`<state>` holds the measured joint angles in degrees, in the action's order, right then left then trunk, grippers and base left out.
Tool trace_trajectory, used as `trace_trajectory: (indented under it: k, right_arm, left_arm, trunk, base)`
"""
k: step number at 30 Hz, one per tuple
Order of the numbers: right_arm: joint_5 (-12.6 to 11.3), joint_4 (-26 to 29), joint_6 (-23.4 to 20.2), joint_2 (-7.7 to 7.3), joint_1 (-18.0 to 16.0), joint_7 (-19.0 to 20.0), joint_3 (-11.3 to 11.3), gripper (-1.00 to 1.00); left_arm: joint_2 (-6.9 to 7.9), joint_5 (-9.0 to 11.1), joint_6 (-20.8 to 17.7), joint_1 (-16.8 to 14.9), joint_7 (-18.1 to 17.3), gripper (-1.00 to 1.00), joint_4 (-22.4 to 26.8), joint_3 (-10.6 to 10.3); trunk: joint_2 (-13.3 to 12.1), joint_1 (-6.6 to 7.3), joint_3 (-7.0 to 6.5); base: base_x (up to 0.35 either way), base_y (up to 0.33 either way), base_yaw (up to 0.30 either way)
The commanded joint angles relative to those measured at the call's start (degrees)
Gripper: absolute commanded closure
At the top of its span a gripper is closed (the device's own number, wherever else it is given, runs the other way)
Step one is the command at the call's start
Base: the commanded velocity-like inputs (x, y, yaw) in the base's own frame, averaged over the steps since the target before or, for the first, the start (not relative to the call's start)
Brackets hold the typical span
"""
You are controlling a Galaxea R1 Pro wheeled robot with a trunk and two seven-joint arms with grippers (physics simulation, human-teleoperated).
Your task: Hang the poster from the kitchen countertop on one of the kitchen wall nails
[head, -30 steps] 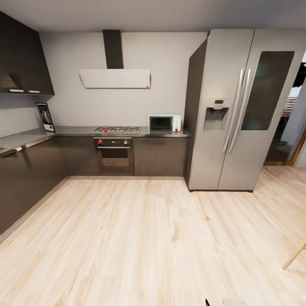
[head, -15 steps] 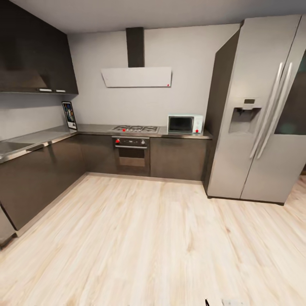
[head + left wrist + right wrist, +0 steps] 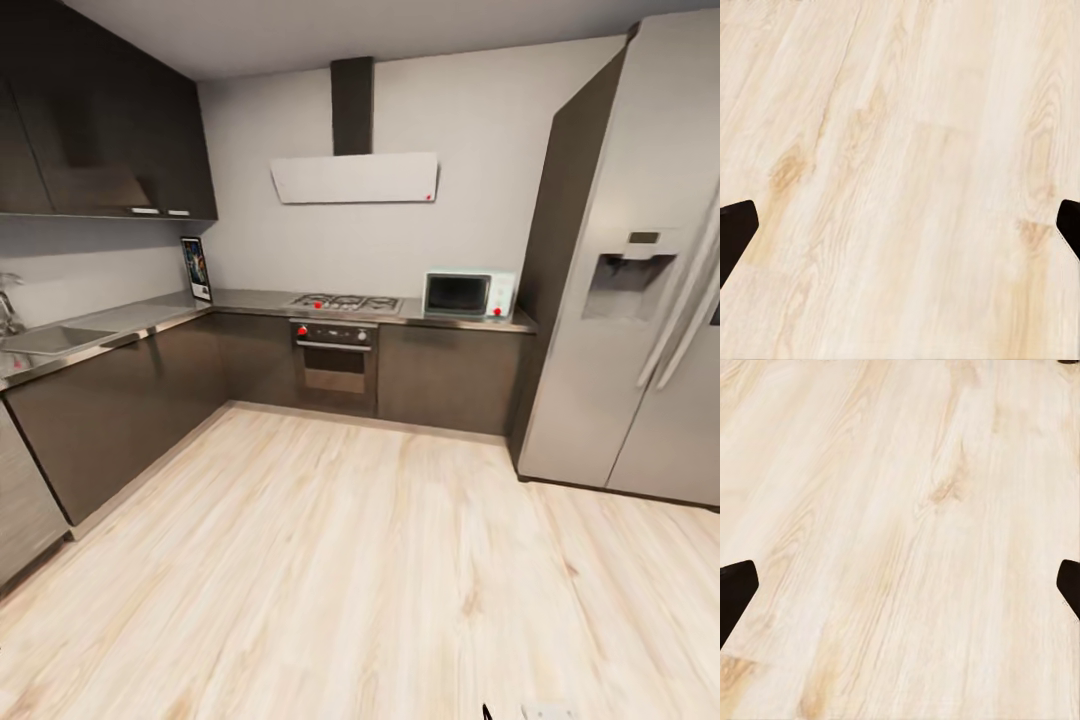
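The poster (image 3: pixel 196 268) stands upright in the far corner of the grey L-shaped countertop (image 3: pixel 120 320), leaning against the wall under the dark upper cabinets. It shows a dark blue picture in a black frame and is small at this distance. My left gripper (image 3: pixel 900 225) is open, its two dark fingertips (image 3: pixel 735 232) at the picture's sides over bare wooden floor. My right gripper (image 3: pixel 900 585) is open too, fingertips (image 3: pixel 735 589) wide apart above the floor, nothing between them.
A sink (image 3: pixel 55 338) is set in the left run of the worktop. A hob (image 3: pixel 345 301) over an oven (image 3: pixel 335 365), a white extractor hood (image 3: pixel 355 178) and a microwave (image 3: pixel 468 294) line the back wall. A tall steel fridge (image 3: pixel 640 290) stands right. Light wood floor (image 3: pixel 360 560) lies between.
The whole head view has swung left and drawn nearer: fridge slides toward the right edge, the left worktop with its sink comes into view. The poster itself stays put.
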<state>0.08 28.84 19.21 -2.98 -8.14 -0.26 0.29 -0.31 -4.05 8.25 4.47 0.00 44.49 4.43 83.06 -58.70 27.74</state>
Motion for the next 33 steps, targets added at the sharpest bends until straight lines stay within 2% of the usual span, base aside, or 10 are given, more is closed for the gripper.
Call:
trace_trajectory:
  k: [1, 33]
  right_arm:
    - [0.0, 0.0, 0.2, -0.01, 0.0, 0.0, 0.0, -1.00]
    - [0.1, -0.1, 0.2, -0.01, 0.0, -0.2, 0.1, -1.00]
  left_arm:
    - [-0.04, -0.4, 0.1, 0.0, 0.0, -1.00, 0.1, 0.1]
    - [-0.04, -0.4, 0.1, 0.0, 0.0, -1.00, 0.1, 0.4]
  trunk:
    - [0.0, -0.03, 0.05]
    - [0.0, -0.03, 0.69]
  base:
    - [0.276, -0.181, 0.193]
    - [0.283, -0.187, 0.270]
